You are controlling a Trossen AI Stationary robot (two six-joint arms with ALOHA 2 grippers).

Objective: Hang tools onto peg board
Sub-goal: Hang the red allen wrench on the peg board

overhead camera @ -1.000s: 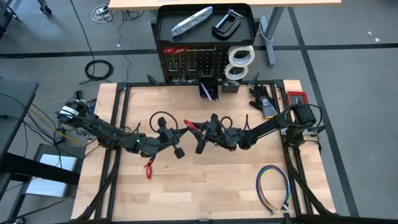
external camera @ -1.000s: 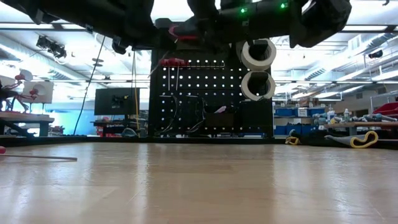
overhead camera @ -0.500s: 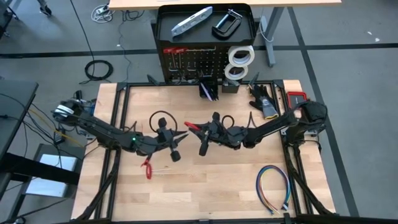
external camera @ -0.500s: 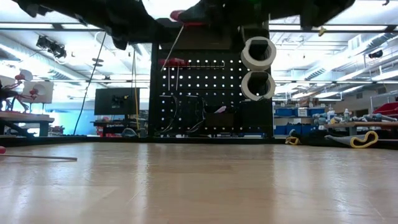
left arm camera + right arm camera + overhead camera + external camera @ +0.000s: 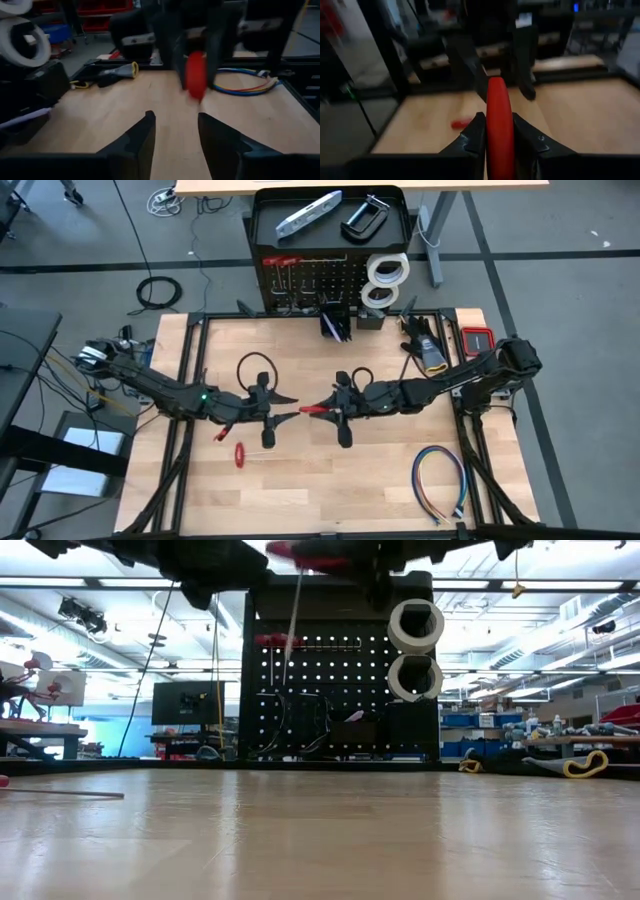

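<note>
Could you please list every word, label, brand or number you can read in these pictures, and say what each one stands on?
None can be read.
The peg board shows no legible lettering.
The silver bar-shaped tool on its top may carry markings, but they are too small to read.
The red-handled screwdriver in the right tool shows no text.

High view: overhead, straight down, whole table (image 5: 300,480) in frame. Low view: tabletop height, level, facing peg board (image 5: 330,690) across table. Left wrist view: close, looks along own fingers (image 5: 137,142) toward right arm. Right wrist view: close, faces left arm. All four share red-handled tool (image 5: 499,127) mid-table.
</note>
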